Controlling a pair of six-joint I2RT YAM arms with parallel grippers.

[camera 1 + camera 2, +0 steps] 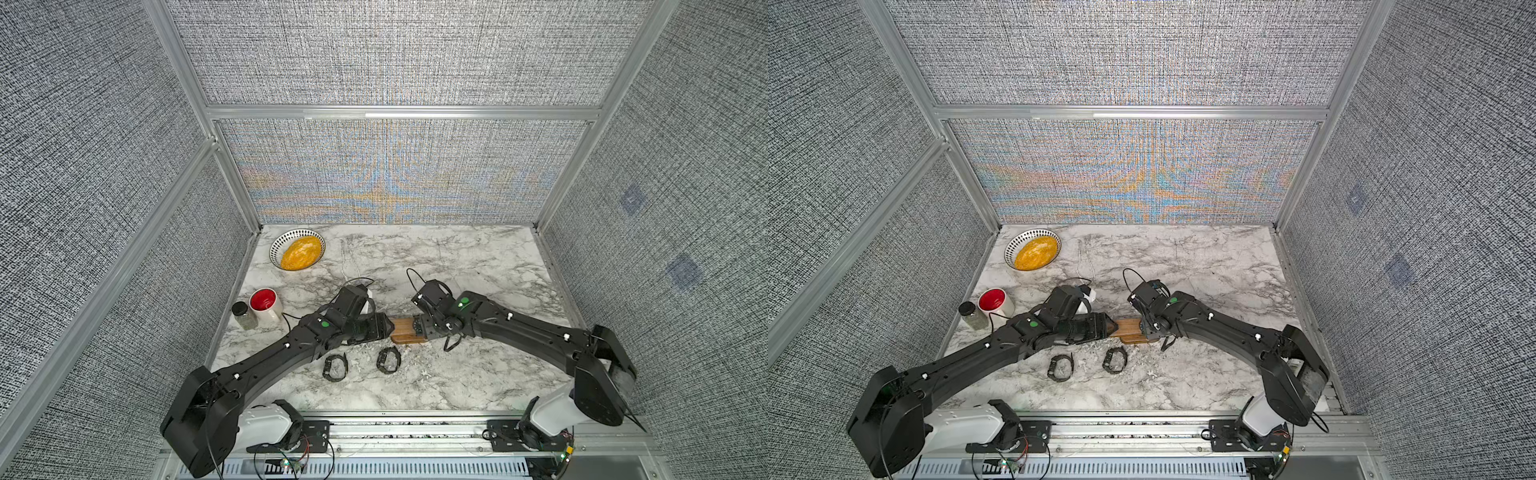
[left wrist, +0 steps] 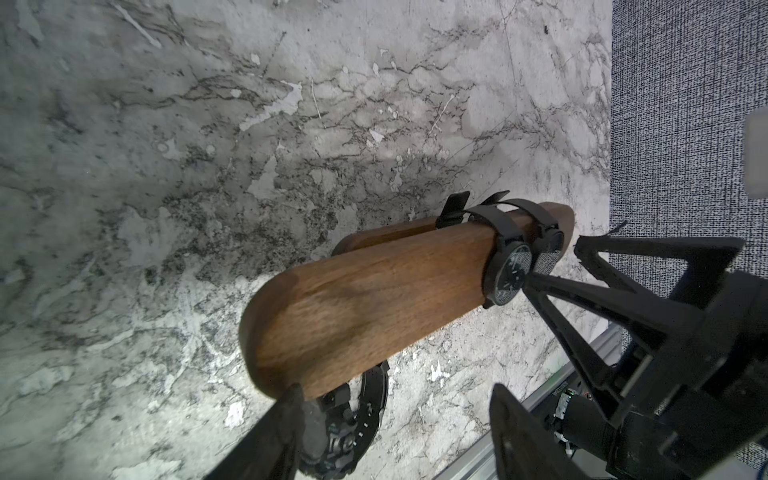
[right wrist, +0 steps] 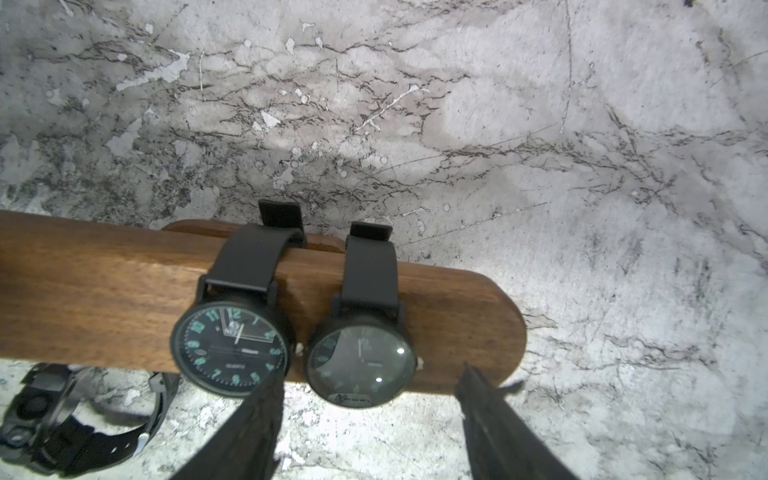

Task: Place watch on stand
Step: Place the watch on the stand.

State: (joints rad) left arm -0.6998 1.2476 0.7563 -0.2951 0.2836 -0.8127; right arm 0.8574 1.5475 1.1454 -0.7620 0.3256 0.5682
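Right hand and left hand gape empty; black round watch hangs on long brown wooden stand; next, probably grasp chunky black watch lying loose

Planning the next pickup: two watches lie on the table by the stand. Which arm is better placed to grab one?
Probably left. The left end effector, open, sits at the stand's bare end with a table watch close by. The right end effector is at the end carrying two watches.
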